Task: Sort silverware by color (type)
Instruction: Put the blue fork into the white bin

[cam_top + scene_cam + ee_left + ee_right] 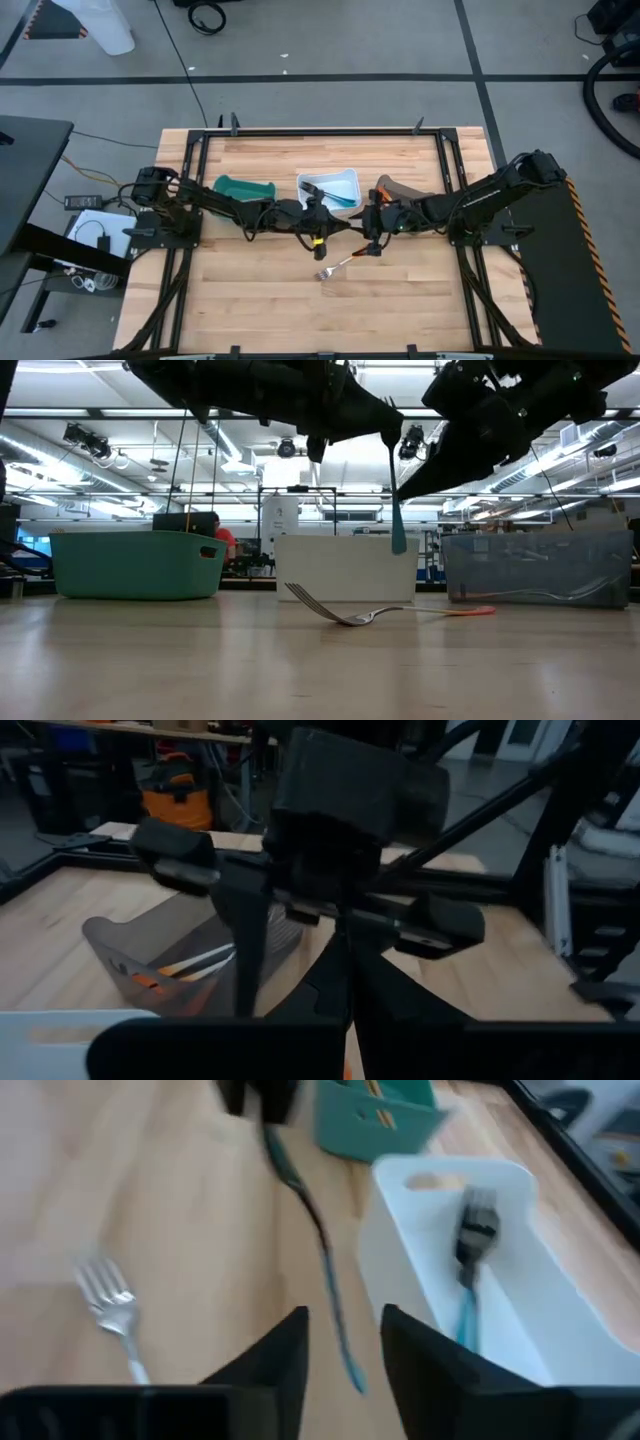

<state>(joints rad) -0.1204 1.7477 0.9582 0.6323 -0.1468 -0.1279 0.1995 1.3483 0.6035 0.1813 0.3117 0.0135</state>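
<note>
On the wooden table (270,290) we are seeing the left gripper (318,240) hanging with fingers clamped on a blue-handled utensil (397,510); the right gripper (343,1342) is waiting beside it, fingers apart; 1 orange-handled fork (370,614) is lying below.

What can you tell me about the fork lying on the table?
The fork lies loose on the bare wooden table, in front of the three bins. It has shiny silver metal tines and neck and an orange handle. In the low view its tines curve up off the wood while the handle lies flat. No claw touches it; both arms hang above it, nearer the bins.
</note>
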